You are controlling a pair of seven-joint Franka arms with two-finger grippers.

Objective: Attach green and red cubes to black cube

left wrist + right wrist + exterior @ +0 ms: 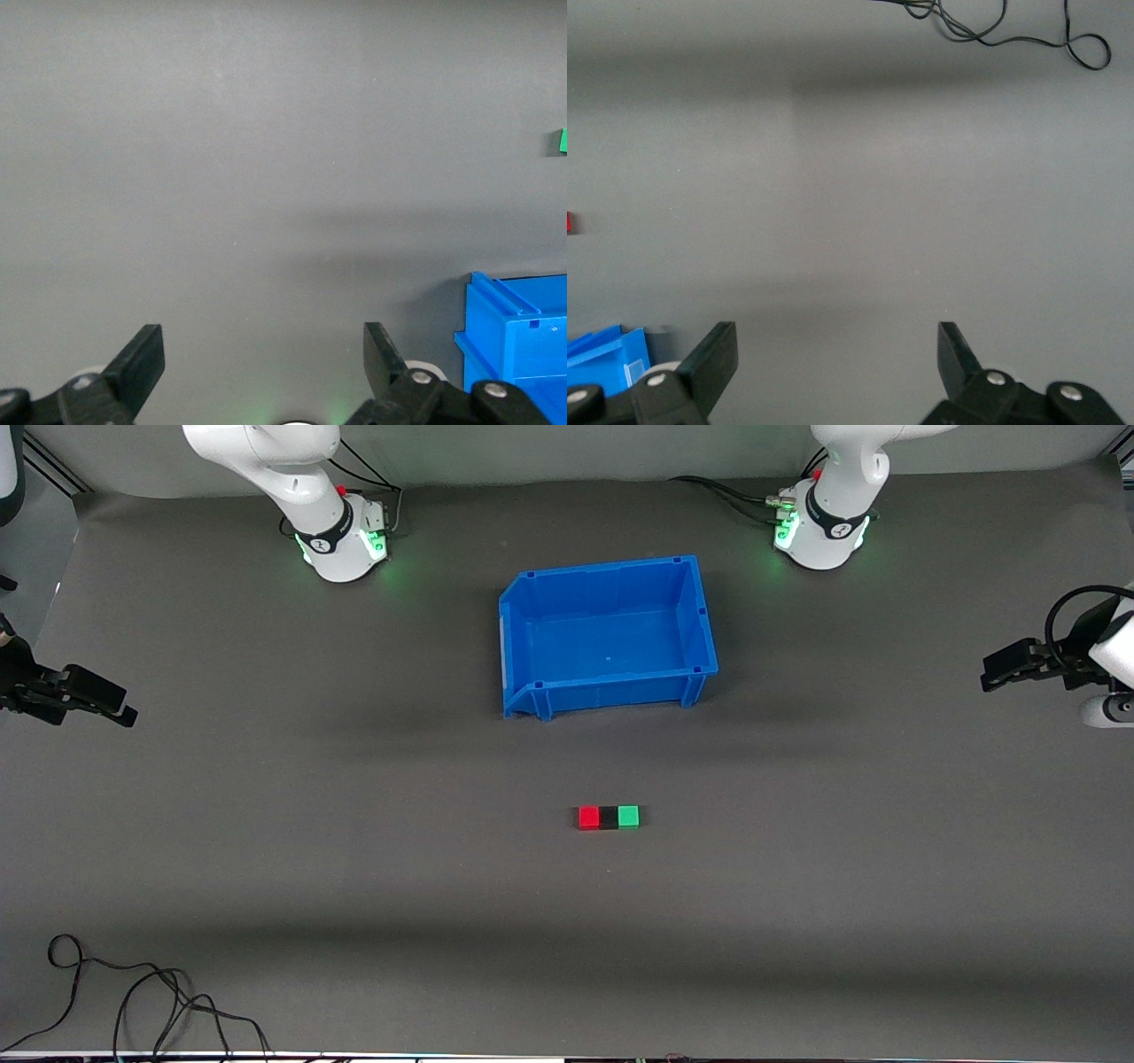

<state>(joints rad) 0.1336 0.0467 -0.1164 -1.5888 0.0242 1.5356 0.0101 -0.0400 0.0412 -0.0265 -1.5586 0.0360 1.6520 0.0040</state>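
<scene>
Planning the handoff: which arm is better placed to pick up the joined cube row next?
Neither clearly. The small red cube, matte black cube and small green cube sit joined mid-table. The left gripper and right gripper both wait open at the table ends. Slight edge: left, on the green side.

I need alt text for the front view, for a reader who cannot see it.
A red cube, black cube and green cube sit touching in a row on a grey mat, nearer the camera than an empty blue bin. The left gripper and right gripper wait open at the table's ends.
</scene>
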